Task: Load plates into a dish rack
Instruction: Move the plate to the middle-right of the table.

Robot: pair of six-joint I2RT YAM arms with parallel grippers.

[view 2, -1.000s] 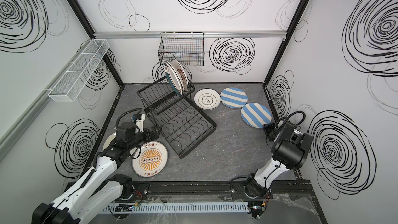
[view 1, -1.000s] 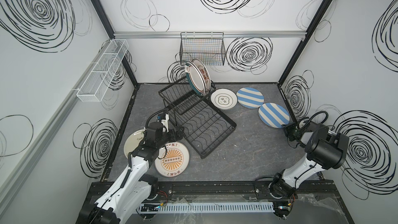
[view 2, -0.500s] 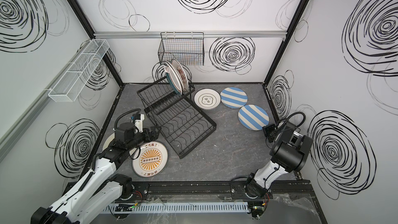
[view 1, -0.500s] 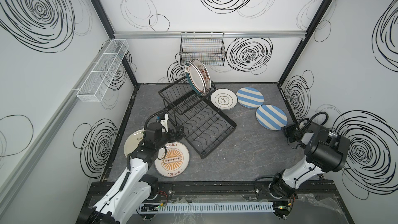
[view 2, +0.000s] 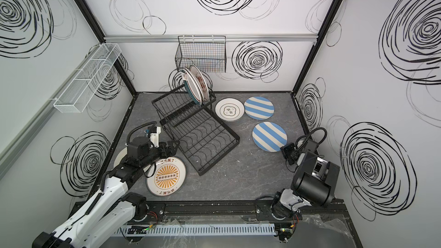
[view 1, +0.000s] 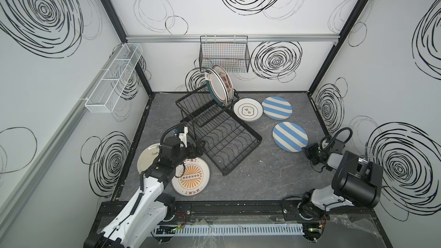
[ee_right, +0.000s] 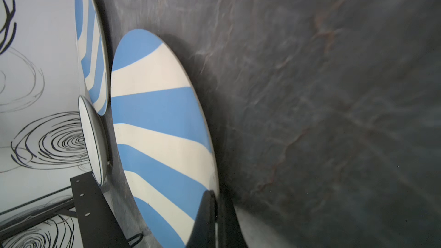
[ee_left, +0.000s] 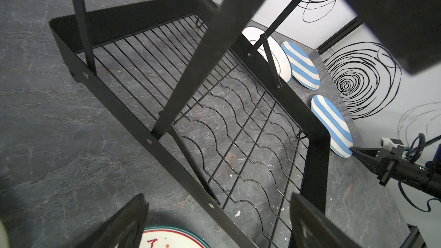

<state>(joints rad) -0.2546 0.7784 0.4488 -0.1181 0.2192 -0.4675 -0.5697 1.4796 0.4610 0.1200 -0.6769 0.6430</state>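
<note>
Right arm folded low, right claw pinching the nearer round blue-striped ceramic plate; left claw gapes beside the black wire dish rack.

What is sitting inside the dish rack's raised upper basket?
At least two plates on edge: a green-rimmed plate covering most of a red-lettered plate. Anything behind them is hidden.

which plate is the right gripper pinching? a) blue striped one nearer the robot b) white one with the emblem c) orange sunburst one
a: the right gripper is shut on the rim of the nearer blue striped plate, as both wrist views show.
</note>
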